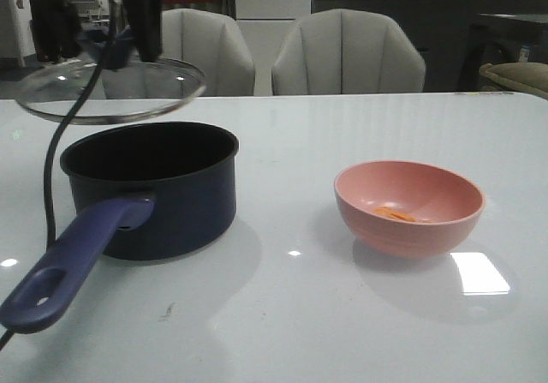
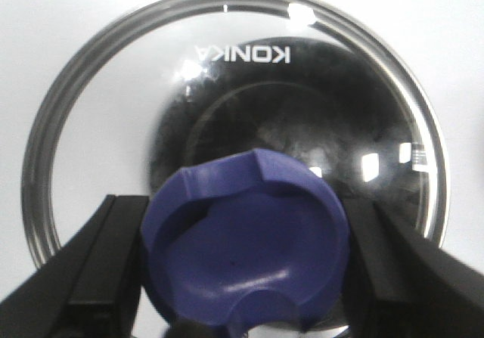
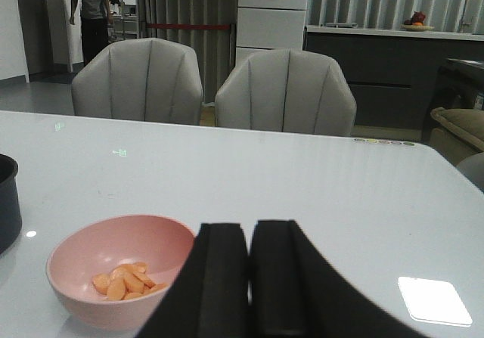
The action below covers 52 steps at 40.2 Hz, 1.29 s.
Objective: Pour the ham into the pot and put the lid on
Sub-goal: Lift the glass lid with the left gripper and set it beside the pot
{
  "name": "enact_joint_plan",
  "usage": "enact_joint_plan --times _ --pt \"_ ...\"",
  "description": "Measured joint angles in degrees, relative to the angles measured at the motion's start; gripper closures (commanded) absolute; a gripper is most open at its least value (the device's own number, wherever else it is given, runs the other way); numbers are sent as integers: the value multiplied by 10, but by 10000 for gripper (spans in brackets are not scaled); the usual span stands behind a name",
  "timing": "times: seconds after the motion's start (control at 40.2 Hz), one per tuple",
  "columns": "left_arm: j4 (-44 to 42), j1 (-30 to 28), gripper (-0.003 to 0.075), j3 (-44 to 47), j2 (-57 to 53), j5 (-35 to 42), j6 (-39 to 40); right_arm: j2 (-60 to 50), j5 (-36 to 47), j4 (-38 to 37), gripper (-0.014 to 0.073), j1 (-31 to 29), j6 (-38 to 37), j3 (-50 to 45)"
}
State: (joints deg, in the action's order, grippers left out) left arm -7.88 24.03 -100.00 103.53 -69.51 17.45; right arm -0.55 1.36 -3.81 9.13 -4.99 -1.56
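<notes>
The ham (image 1: 396, 214) lies as several orange-pink slivers in the salmon-pink bowl (image 1: 409, 207) at the right of the table. In the right wrist view the ham (image 3: 125, 280) and bowl (image 3: 85, 268) sit just beside my right gripper (image 3: 249, 236), which is shut on nothing. The dark navy pot (image 1: 150, 186) stands at the left, its purple-blue handle (image 1: 68, 267) pointing toward the front edge. My left gripper (image 2: 246, 236) is shut on the blue knob (image 2: 246, 247) of the glass lid (image 1: 111, 87). The lid hangs tilted above the pot, shifted a little left. Through the lid (image 2: 249, 88) the pot's dark inside shows.
Two grey chairs (image 1: 347, 53) stand behind the white table (image 1: 342, 126). A black cable (image 1: 51, 169) hangs down beside the pot's left side. The right arm is out of the front view.
</notes>
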Motion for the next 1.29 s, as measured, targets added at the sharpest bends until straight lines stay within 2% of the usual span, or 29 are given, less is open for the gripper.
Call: enact_joint_plan --times 0.174,0.298,0.447,0.596,0.895,1.292 --pt "-14 -64 391 13 -41 -20 -58 0 0 0 432 0 0 0" --pt "-10 -131 391 39 -80 -16 -79 0 0 0 435 0 0 0" --pt "26 -221 391 98 -110 14 -117 0 0 0 435 0 0 0" --pt "79 -280 391 176 -112 62 -164 0 0 0 435 0 0 0" --pt "117 -293 386 328 -106 222 -189 0 0 0 435 0 0 0" --pt "146 -293 384 352 -47 279 -190 -1 0 0 435 0 0 0"
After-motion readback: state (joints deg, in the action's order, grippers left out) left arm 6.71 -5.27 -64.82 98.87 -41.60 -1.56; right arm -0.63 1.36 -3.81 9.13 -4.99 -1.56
